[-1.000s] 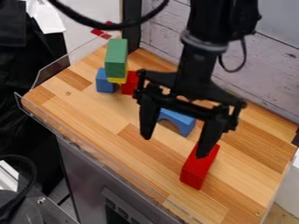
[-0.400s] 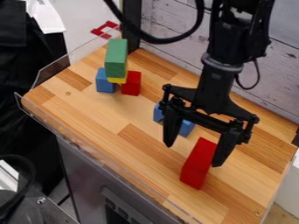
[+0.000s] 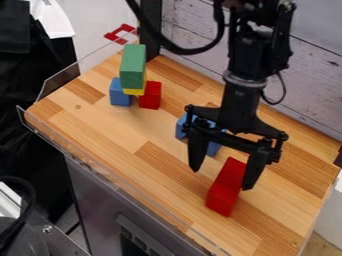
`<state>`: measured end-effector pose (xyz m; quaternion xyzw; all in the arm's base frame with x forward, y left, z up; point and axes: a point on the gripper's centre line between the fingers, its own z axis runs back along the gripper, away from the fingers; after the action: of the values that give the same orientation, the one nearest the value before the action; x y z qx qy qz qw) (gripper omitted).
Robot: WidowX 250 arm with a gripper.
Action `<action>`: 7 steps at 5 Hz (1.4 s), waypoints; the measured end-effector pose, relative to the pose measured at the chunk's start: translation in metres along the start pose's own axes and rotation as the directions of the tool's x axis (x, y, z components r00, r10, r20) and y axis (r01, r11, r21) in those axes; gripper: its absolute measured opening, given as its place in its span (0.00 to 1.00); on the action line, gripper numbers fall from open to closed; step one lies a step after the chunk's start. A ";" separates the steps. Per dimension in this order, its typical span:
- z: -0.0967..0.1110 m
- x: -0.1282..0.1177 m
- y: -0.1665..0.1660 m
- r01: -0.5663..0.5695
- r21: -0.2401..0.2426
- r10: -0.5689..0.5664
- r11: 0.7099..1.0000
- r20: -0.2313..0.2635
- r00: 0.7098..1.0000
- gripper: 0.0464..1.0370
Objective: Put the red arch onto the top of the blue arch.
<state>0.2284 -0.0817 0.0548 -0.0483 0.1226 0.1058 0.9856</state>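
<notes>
The pincer [image 3: 222, 177] is released, its two fingers spread wide with nothing between them. Below it, toward the front right corner of the worktop [image 3: 157, 165], lies the long red block [image 3: 226, 192], which I take to be the red arch, though no opening shows in it from this side. The block's long axis runs from back to front, roughly in line with the right edge of the worktop. The fingers are spread crosswise to that, so they look about rightly turned to close over its narrow width. What seems to need correcting is the centring: the right-hand finger [image 3: 252, 172], as the view has it, hangs over the block's far right side, while the left-hand finger [image 3: 197, 150] stands well out to the left, and the middle of the block lies nearer the front edge than the pincer does. A small shift frontward and a little to the right, then a straight descent, would probably serve; whether either finger touches the block I cannot tell. Going down uncorrected, the right-hand finger could land on the block or catch only its far end. The blue arch [image 3: 181, 129] lies behind the pincer, toward the back edge, partly hidden by it, awaiting its load.
</notes>
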 end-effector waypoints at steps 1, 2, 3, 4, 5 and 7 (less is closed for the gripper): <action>-0.007 0.001 -0.003 -0.010 -0.026 0.010 1.000 -0.010 1.000 0.96; -0.017 0.000 -0.009 -0.001 -0.020 0.000 1.000 -0.040 0.999 0.96; -0.024 -0.002 -0.015 0.012 -0.016 -0.013 1.000 -0.054 0.998 0.96; -0.036 -0.001 -0.015 0.004 -0.011 -0.005 1.000 -0.085 0.996 0.96; -0.045 0.001 -0.014 -0.002 -0.011 0.001 1.000 -0.104 0.995 0.92; -0.049 0.008 -0.011 -0.019 -0.018 0.017 1.000 -0.090 0.996 0.56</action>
<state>0.2265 -0.0971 0.0059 -0.0609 0.1662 0.1136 0.9776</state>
